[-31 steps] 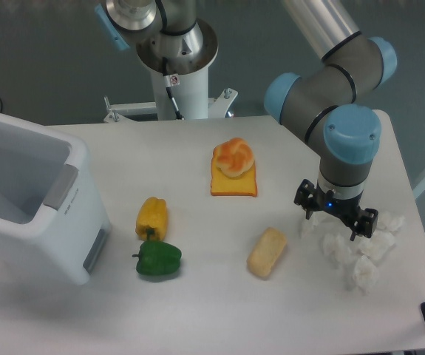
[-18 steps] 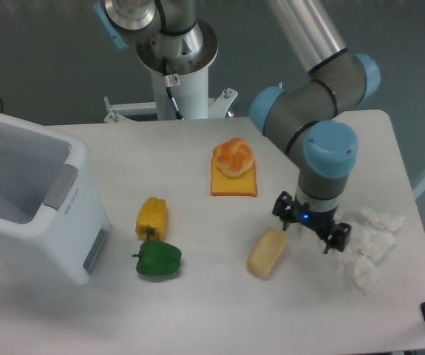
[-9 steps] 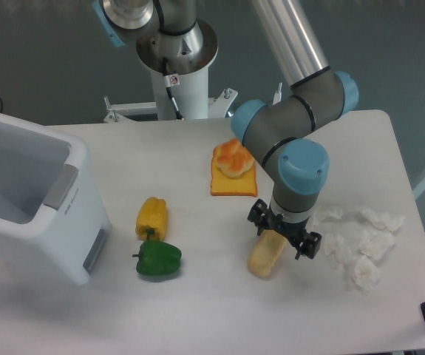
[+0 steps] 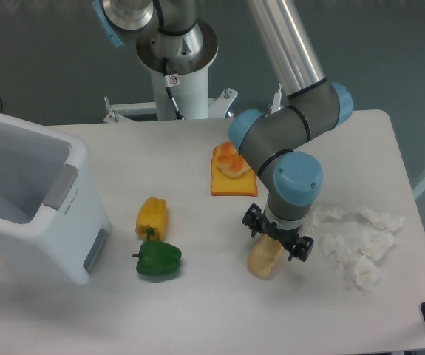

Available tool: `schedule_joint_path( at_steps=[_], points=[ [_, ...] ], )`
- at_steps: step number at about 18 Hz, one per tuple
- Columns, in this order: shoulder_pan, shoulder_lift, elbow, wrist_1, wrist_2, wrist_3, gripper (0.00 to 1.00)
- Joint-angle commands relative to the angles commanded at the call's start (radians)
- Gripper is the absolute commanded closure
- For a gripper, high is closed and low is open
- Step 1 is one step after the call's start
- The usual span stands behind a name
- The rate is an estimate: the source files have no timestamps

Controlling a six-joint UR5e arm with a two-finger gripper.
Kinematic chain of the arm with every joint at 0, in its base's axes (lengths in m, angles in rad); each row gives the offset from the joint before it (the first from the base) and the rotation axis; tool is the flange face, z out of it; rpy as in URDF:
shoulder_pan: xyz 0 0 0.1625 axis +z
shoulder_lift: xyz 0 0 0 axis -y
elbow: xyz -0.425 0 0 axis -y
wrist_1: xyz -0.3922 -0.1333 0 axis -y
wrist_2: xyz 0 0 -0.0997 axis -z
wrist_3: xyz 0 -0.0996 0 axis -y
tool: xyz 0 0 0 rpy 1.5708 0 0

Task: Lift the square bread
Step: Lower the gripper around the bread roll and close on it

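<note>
The square bread (image 4: 262, 259) is a pale tan oblong block lying on the white table right of centre, near the front. My gripper (image 4: 276, 235) hangs directly above its upper end, with the two black fingers spread to either side of the bread. The jaws are open and hold nothing. The upper part of the bread is hidden under the gripper.
A flat orange toast slice (image 4: 233, 185) with a round bun (image 4: 227, 159) lies just behind, partly hidden by the arm. A yellow pepper (image 4: 152, 217) and a green pepper (image 4: 157, 258) sit to the left. A white bin (image 4: 31, 196) stands at far left. Crumpled white paper (image 4: 361, 242) lies at right.
The gripper has moved left from over the crumpled paper to directly above the square bread. The bread and the other things have not moved.
</note>
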Motion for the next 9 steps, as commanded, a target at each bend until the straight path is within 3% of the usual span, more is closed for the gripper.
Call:
schedule_joint_path(
  at_steps=[3,5,7,9],
  points=[
    [0.000,-0.003,0.005,0.002,0.002,0.000,0.02],
    [-0.003,-0.008,0.005,0.005,0.009,-0.003,0.17],
    [-0.003,-0.006,0.006,0.005,0.009,-0.002,0.39],
    [-0.002,0.000,0.012,0.005,0.008,-0.002,0.52]
  ],
)
